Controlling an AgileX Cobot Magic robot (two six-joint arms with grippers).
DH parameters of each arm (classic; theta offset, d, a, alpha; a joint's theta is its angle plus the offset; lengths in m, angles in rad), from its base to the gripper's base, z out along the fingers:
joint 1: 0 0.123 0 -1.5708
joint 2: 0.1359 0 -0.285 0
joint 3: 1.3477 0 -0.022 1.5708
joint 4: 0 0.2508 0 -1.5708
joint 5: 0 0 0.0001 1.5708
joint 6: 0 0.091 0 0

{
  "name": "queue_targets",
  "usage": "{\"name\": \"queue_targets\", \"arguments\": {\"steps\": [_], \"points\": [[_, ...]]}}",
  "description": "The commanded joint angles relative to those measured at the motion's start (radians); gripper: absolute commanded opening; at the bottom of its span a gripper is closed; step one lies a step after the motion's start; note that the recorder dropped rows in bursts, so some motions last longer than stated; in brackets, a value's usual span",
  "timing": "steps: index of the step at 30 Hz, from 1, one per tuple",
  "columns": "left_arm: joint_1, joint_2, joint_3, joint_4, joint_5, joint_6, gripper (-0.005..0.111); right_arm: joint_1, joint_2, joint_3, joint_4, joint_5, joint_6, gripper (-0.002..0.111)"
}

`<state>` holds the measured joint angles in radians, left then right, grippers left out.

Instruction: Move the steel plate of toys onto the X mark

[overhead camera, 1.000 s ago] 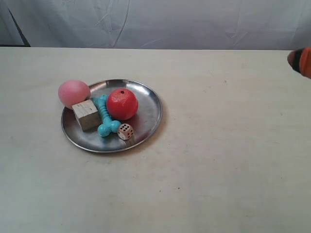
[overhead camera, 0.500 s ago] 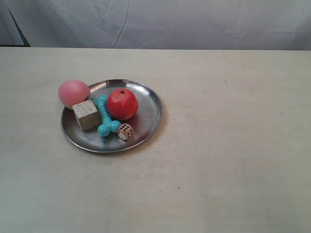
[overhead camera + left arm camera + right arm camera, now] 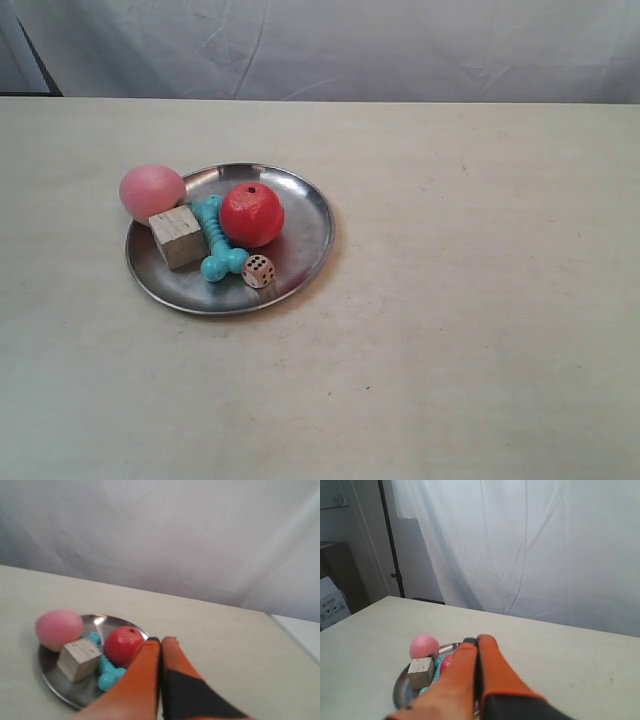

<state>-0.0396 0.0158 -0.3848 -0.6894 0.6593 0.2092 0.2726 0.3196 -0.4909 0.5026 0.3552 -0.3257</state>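
Exterior view: the plate [image 3: 303, 236] is sitting on the worktop [image 3: 470, 300], toward this view's left, carrying the toys [image 3: 252, 214].
Left wrist view: the left fingers [image 3: 145, 672] are pressing together, holding nothing; the plate is showing behind them.
Right wrist view: the right fingers [image 3: 492, 667] are pressing together, holding nothing; the plate is showing behind them.

The steel plate [image 3: 305, 245] was silver, the desk [image 3: 480, 300] pale cream. The pink ball [image 3: 152, 191] was plain, the red ball [image 3: 251, 214] bore a dark hole, the bone [image 3: 216, 240] was teal, the cube [image 3: 178, 236] pale grained wood, the die [image 3: 258, 271] whitish with dark pips. The left gripper [image 3: 160, 641] and right gripper [image 3: 477, 641] had orange jaws with black patches.
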Motion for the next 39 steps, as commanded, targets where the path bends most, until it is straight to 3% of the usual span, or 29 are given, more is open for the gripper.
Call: {"name": "queue_targets", "arguments": {"steps": [1,5,16,24,30,36,39], "points": [[-0.008,-0.01,0.017,-0.08,-0.003,-0.014,0.0,-0.003,-0.001,0.002,0.003,-0.013,-0.007,0.0],[-0.043,-0.016,0.017,-0.082,-0.003,-0.021,0.0,-0.003,-0.001,0.002,0.003,-0.013,-0.007,0.0],[-0.045,-0.016,0.017,-0.038,-0.003,-0.016,0.0,-0.005,-0.013,0.002,0.003,-0.013,-0.007,0.0],[-0.045,-0.016,0.017,-0.038,-0.003,-0.016,0.0,-0.034,-0.175,0.013,-0.073,-0.006,-0.032,0.0],[-0.045,-0.016,0.017,-0.038,-0.003,-0.016,0.0,-0.166,-0.243,0.222,-0.11,-0.108,-0.034,0.0],[-0.045,-0.016,0.017,-0.037,-0.003,-0.016,0.0,-0.237,-0.32,0.485,0.033,-0.318,-0.034,0.0],[-0.045,-0.016,0.017,-0.012,-0.003,0.023,0.0,-0.263,-0.32,0.491,0.051,-0.312,-0.046,0.0]]}}
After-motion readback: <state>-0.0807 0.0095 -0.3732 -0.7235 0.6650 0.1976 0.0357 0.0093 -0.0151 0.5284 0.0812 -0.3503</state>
